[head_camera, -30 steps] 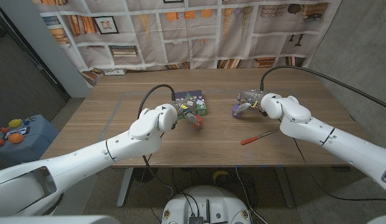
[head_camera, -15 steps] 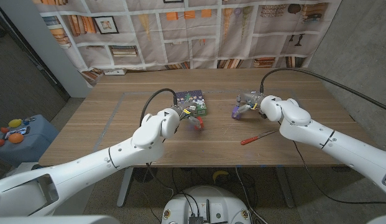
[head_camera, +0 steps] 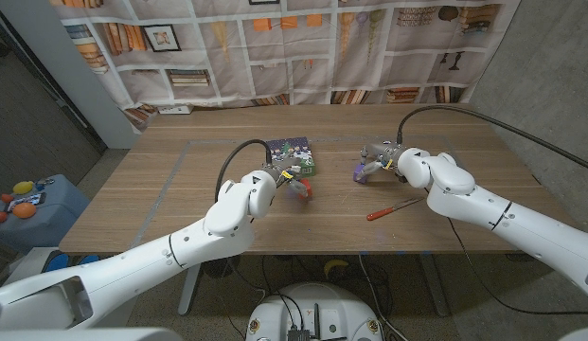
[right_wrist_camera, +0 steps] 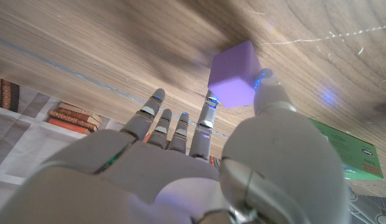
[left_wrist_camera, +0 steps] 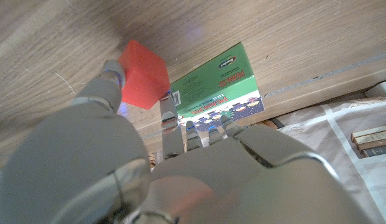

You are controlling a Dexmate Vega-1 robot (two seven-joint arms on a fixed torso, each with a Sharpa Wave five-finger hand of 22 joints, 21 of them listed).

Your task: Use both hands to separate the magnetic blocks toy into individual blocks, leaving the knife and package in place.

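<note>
Pinching red block [left_wrist_camera: 143, 74] between thumb and finger, my left hand [head_camera: 286, 176] hung over table [head_camera: 161, 189] just near of green package [head_camera: 291, 153]. Right of centre, my right hand [head_camera: 377, 157] pinched purple block [right_wrist_camera: 235, 81] same way, other fingers spread. Knife [head_camera: 395, 208] with red handle lay near of that hand, apart from it.

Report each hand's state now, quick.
Left hand: holding the red block.
Right hand: holding the purple block.
</note>
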